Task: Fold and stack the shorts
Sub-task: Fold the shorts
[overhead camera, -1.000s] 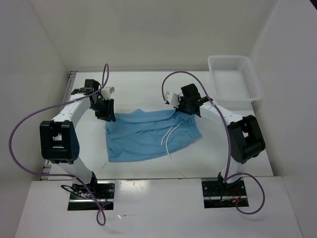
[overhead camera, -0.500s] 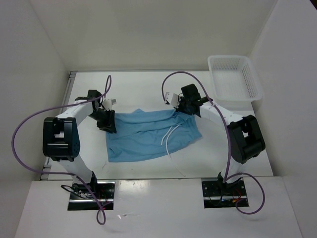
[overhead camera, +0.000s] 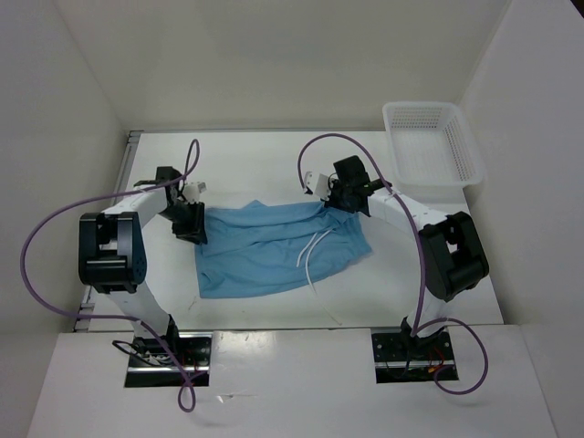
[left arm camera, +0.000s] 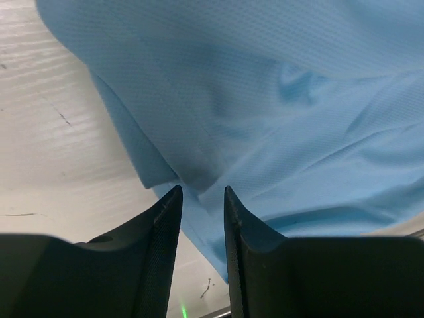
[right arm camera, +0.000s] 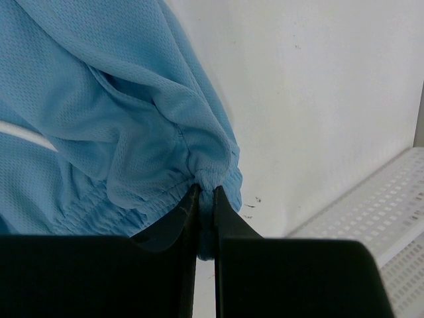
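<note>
White tabletop (overhead camera: 274, 160), walled booth. Shorts (overhead camera: 265, 246) spread mid-table between arms, drawstring (overhead camera: 310, 254) loose on top. Right gripper (right arm camera: 205, 191): clamped on gathered waistband. Left gripper (left arm camera: 201, 192): narrowly parted at left hem fold, not pinching. Mesh basket (overhead camera: 429, 146): far right corner

Both arms were extended forward, with the elbows bent outward. The left gripper (overhead camera: 189, 222) was lowered, its jaws held narrowly apart. The right gripper (overhead camera: 351, 199) was angled downward, its fingers pinched shut on the shorts (overhead camera: 265, 251).
</note>
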Robot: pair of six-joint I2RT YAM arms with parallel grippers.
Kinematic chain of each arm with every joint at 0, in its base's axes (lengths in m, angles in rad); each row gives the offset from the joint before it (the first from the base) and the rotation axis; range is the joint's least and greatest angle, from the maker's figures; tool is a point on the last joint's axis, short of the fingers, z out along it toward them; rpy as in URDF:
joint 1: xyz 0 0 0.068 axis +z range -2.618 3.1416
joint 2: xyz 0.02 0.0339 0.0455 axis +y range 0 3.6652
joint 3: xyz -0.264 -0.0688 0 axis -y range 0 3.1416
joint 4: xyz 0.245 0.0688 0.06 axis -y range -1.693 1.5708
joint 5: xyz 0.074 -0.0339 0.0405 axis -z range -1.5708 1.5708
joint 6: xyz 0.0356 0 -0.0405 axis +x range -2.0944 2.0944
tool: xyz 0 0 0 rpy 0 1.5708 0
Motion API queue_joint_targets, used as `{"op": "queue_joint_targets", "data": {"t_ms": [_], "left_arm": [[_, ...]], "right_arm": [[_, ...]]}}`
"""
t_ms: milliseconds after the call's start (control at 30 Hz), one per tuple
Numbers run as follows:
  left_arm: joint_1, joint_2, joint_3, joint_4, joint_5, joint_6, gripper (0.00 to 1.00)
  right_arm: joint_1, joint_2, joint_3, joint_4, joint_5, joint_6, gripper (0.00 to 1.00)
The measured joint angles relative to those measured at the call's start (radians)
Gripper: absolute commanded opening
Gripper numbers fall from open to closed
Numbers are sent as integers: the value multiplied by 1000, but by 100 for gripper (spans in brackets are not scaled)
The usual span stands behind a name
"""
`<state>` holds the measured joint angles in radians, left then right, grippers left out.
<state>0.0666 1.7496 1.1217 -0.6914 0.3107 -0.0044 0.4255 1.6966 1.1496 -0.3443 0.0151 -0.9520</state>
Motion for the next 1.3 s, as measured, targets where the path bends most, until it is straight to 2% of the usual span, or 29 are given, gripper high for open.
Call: {"op": "queue_joint_targets", "data": {"t_ms": [233, 500, 733, 1067, 1300], "left_arm": [[5, 51, 23, 23, -2, 0, 39], [5, 63, 42, 15, 39, 0, 32], [5, 61, 48, 0, 67, 0, 23], [5, 66, 48, -6, 68, 0, 0], [6, 65, 104, -82, 51, 0, 0]], "right_arm": [[0, 0, 0, 0, 0, -7, 0], [0, 0, 0, 0, 0, -11, 0], [0, 0, 0, 0, 0, -11, 0], [0, 0, 0, 0, 1, -16, 0], [0, 0, 0, 21, 24, -10, 0]]}}
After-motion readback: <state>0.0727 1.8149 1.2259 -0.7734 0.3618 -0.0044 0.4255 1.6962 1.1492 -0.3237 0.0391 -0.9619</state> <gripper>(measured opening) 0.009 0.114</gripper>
